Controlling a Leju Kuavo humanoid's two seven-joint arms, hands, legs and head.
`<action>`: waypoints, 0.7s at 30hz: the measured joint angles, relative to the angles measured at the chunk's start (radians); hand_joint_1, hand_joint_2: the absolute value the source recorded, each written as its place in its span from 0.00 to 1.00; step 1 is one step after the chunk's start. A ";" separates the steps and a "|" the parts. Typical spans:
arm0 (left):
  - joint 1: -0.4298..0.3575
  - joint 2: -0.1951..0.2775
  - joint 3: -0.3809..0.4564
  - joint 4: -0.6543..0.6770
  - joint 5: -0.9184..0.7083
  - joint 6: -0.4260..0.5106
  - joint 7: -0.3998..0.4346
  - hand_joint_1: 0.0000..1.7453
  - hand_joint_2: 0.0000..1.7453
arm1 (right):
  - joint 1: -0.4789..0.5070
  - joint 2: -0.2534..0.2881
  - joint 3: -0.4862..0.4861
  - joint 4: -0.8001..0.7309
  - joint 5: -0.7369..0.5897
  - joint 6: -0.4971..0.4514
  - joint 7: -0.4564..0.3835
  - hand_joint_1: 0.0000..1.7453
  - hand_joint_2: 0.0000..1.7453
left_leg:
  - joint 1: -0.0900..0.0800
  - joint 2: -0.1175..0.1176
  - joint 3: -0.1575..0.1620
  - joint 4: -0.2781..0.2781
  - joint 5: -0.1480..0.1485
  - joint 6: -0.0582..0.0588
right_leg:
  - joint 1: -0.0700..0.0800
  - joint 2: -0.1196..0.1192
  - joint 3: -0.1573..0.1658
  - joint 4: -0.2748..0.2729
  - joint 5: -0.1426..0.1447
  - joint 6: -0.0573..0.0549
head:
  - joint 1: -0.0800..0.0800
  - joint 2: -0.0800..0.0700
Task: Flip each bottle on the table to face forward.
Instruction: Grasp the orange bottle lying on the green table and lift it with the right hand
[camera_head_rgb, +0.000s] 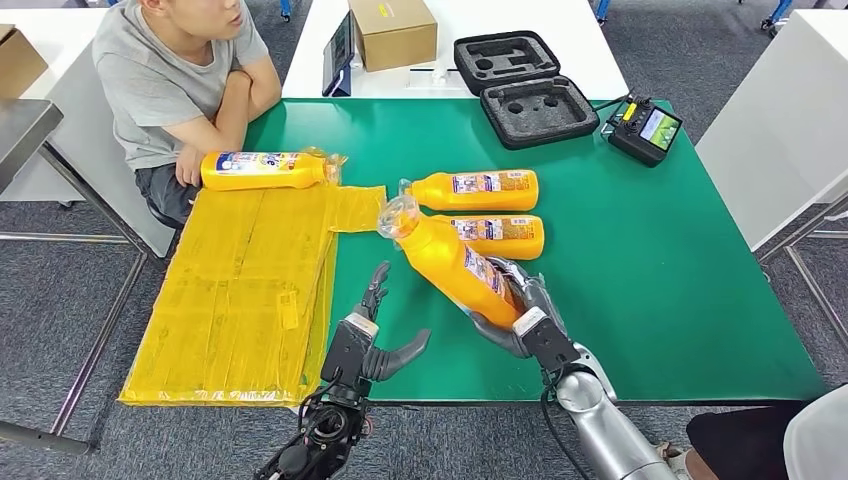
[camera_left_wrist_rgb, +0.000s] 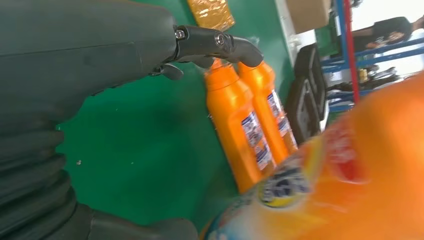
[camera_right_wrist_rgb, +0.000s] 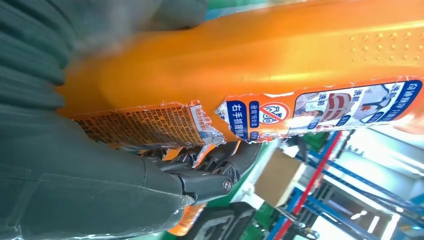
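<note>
Green counter (camera_head_rgb: 650, 270) underfoot of everything, with yellow plastic sheet (camera_head_rgb: 250, 290) spread over its left part. Open black foam-lined case (camera_head_rgb: 525, 85) at far edge, handheld controller with lit screen (camera_head_rgb: 645, 128) just right of it. Beyond, on white table (camera_head_rgb: 590, 50): cardboard box (camera_head_rgb: 393, 30). Seated at far left corner, person in grey shirt (camera_head_rgb: 175, 70), arms folded.

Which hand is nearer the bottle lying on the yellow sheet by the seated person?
Left. The left hand hangs open at the yellow sheet's edge, below that bottle; the right hand is farther right, gripping another bottle.
</note>
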 joint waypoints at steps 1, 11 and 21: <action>-0.004 -0.002 0.000 0.008 0.002 -0.005 0.000 0.00 1.00 | 0.003 0.001 0.000 -0.008 0.000 0.002 0.000 1.00 1.00 | 0.000 0.000 0.000 0.000 0.000 0.000 | 0.000 0.000 0.000 0.000 0.000 0.000 | 0.000 0.000; -0.021 -0.011 0.000 0.026 0.008 -0.023 -0.002 0.00 1.00 | 0.028 0.012 -0.009 -0.028 0.003 0.009 0.000 1.00 1.00 | 0.000 0.000 0.000 0.000 0.000 0.000 | 0.000 0.000 0.000 0.000 0.000 0.000 | 0.000 0.000; -0.025 -0.011 0.005 0.029 0.050 -0.034 -0.002 0.00 1.00 | 0.036 0.027 -0.011 -0.032 0.031 0.016 0.000 1.00 1.00 | 0.000 0.000 0.000 0.000 0.000 0.000 | 0.000 0.000 0.000 0.000 0.000 0.000 | 0.000 0.000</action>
